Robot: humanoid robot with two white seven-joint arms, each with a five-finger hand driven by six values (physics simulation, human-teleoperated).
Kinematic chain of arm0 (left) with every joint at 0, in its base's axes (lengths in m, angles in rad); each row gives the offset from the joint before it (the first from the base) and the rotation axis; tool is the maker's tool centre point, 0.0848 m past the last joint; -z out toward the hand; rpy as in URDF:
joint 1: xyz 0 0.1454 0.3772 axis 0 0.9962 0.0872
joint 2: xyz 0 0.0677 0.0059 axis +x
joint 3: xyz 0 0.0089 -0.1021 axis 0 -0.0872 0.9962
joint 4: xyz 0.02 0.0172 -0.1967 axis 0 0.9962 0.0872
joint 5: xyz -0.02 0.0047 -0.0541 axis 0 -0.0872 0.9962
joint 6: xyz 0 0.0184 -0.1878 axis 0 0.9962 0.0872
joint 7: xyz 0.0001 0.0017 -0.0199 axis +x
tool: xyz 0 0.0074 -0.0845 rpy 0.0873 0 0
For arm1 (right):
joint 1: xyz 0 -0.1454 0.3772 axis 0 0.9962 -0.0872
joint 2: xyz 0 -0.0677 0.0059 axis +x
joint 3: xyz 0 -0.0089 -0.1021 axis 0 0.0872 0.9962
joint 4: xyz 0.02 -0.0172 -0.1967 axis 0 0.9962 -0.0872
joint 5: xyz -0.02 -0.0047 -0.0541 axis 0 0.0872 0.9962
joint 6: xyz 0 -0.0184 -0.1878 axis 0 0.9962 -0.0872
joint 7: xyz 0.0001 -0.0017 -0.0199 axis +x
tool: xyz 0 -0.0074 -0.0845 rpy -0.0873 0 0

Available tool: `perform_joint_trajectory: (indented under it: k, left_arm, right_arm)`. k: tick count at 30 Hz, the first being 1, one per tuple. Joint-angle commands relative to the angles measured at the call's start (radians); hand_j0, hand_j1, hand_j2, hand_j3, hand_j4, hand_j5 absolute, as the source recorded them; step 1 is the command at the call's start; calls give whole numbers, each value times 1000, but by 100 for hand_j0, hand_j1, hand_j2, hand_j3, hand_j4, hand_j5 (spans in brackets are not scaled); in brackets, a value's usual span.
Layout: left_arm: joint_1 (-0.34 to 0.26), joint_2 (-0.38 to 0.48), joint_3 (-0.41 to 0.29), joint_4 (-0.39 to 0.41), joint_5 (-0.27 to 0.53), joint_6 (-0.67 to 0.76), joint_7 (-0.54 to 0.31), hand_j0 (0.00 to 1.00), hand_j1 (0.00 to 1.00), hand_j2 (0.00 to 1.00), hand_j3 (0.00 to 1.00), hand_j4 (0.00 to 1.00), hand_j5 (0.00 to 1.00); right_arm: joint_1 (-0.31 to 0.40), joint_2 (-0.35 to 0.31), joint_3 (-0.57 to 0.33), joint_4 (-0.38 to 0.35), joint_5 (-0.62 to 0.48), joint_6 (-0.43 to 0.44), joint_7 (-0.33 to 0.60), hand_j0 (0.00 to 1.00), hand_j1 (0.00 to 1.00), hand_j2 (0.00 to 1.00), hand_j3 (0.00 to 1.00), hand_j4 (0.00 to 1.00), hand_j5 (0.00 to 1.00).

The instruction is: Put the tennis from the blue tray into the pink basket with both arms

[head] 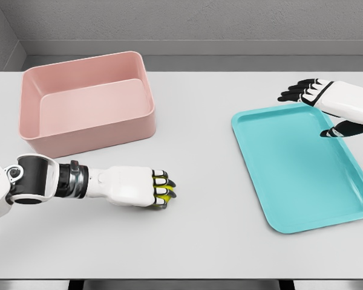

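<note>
In the head view, the left arm comes in from the lower left and lies low over the table, almost horizontal, with its black and metal wrist joint showing. The left hand is turned with its back upward, and its fingers are curled tight around a small yellow-green thing, the tennis ball, of which only slivers show between the dark finger segments. So the ball is in the left hand, over the bare table between the two containers, in front of the pink basket and well apart from the blue tray. The right hand hovers at the far right corner of the tray, its black fingertips spread and pointing left, its thumb pointing down toward the tray; it holds nothing. The basket is a deep rectangular box with rounded corners and smooth, matte pink walls, and nothing lies inside it. The tray is a shallow turquoise rectangle with a low raised rim and rounded corners, set at a slight angle, and its smooth floor holds nothing. The table is plain light grey.
</note>
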Motion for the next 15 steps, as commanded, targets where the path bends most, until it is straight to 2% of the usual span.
perform_joint_trajectory:
  k: [1,4,6,12,15]
  left_arm:
    - [0,1,-2,1,-3,-2,-8,32,32,32,32,32,32]
    - [2,6,1,3,22,-2,-6,14,14,14,14,14,14]
    - [0,7,7,3,53,-2,-3,7,7,7,7,7,7]
    - [-21,-14,19,1,63,-2,2,4,4,4,4,4,4]
    - [-23,-34,56,3,79,-2,5,4,4,4,4,4,4]
  right_arm:
    - [0,-1,-1,0,-6,2,-1,100,100,100,100,100,100]
    - [0,-1,-1,0,-6,2,-1,100,100,100,100,100,100]
    - [0,-1,-1,0,-6,2,-1,100,100,100,100,100,100]
    - [0,-1,1,0,-6,2,-1,100,100,100,100,100,100]
    - [0,-1,-1,0,-6,2,-1,100,100,100,100,100,100]
